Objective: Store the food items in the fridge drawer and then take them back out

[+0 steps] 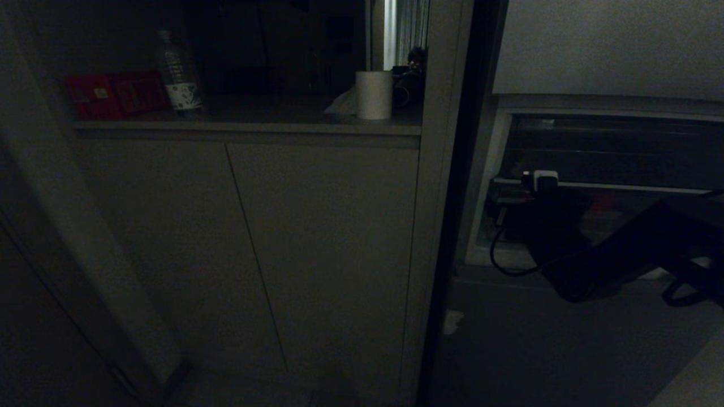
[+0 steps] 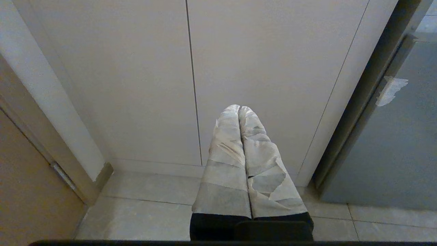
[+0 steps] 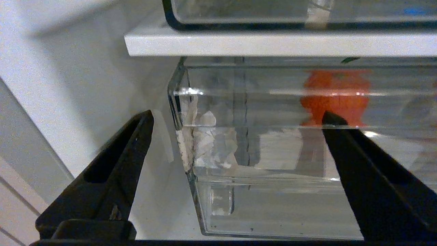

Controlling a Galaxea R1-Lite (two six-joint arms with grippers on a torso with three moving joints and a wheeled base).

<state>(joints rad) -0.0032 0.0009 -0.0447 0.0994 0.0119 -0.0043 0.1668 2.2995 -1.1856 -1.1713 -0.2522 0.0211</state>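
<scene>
Head view v. dim, grainy; wrist views bright, glare on fridge drawer (image 3: 273, 164).

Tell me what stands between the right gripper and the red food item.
In the right wrist view, the fridge drawer's clear front wall separates the open right gripper from the red food item inside.

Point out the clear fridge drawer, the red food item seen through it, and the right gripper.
fridge drawer (image 3: 273, 191): right wrist view, on its clear front wall.
red food item (image 3: 336, 95): right wrist view, on its middle, seen through the drawer's plastic.
right gripper (image 3: 235, 118): right wrist view, midway between its open fingertips.
</scene>
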